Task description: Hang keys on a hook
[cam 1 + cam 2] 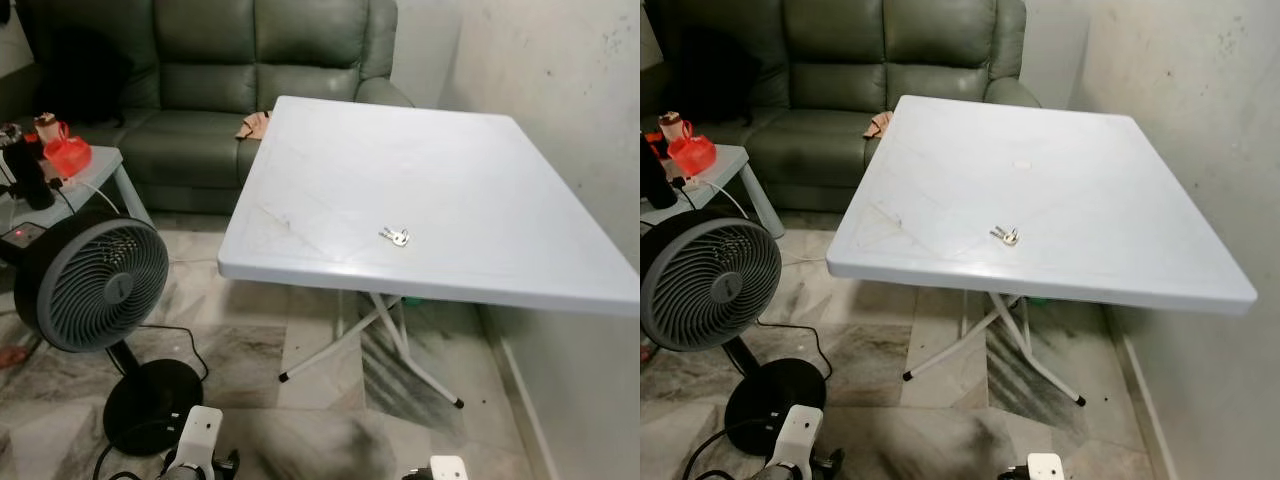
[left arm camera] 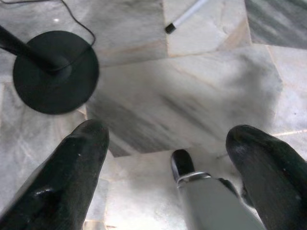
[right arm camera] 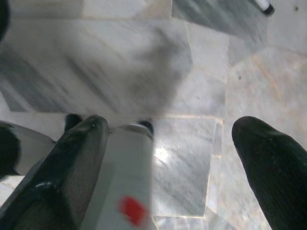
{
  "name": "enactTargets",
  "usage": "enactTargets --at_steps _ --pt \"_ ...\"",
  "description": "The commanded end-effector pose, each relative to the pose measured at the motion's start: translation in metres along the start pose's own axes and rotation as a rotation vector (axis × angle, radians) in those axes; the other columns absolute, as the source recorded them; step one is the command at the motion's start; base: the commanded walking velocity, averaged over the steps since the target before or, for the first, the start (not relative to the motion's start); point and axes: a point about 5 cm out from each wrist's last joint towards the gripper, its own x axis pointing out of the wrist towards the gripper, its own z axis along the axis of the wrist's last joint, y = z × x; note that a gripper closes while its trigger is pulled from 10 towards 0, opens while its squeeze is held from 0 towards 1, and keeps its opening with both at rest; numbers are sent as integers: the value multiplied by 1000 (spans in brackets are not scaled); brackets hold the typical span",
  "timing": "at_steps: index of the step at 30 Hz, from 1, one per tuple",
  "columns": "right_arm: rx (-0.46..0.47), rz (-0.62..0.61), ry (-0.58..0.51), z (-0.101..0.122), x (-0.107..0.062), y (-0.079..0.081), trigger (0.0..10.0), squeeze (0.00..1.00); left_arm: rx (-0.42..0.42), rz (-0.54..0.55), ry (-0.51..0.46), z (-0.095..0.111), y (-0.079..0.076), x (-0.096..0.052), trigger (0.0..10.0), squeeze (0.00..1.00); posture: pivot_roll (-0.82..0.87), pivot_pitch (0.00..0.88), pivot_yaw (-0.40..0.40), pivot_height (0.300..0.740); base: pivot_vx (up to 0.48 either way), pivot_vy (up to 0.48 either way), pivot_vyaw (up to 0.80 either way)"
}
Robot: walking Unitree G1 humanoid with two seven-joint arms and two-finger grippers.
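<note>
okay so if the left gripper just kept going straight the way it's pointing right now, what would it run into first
Most likely the marble floor. The left gripper hangs open, pointing down at bare tiles. The fan's round black base lies off to one side of that line, though depth is hard to judge.

Keys (image 1: 395, 236): small silvery bunch, apparently two or three on a ring, too small to count for certain. Lying flat on the white folding table (image 1: 480, 190), toward its near edge, roughly six o'clock from the tabletop's centre. Heads fan toward three o'clock. Well apart from every edge but the near one.
</note>
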Motion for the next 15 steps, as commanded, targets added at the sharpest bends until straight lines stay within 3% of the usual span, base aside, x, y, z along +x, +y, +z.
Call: enactTargets --at_steps 1,6,7,12,15 --pt "-27 -4 -71 13 2 -1 10000 0 -40 5 -60 9 3 1 10000 0 -10 0 -27 740 0 0 0" --pt "-2 -16 -174 34 3 -6 10000 0 -95 -4 -156 29 6 2 10000 0 -9 0 -24 740 0 0 0" --pt "-5 -16 -253 50 4 -8 10000 0 -92 -6 -231 46 10 2 10000 0 -10 0 -22 740 0 0 0" --pt "-3 -13 -435 86 1 -14 10000 0 -95 -1 -396 85 18 0 10000 0 -12 0 -18 740 0 0 0" --pt "-15 -7 -616 122 -7 -17 10000 0 -88 -4 -559 121 21 -6 10000 0 -14 0 -15 740 0 0 0"
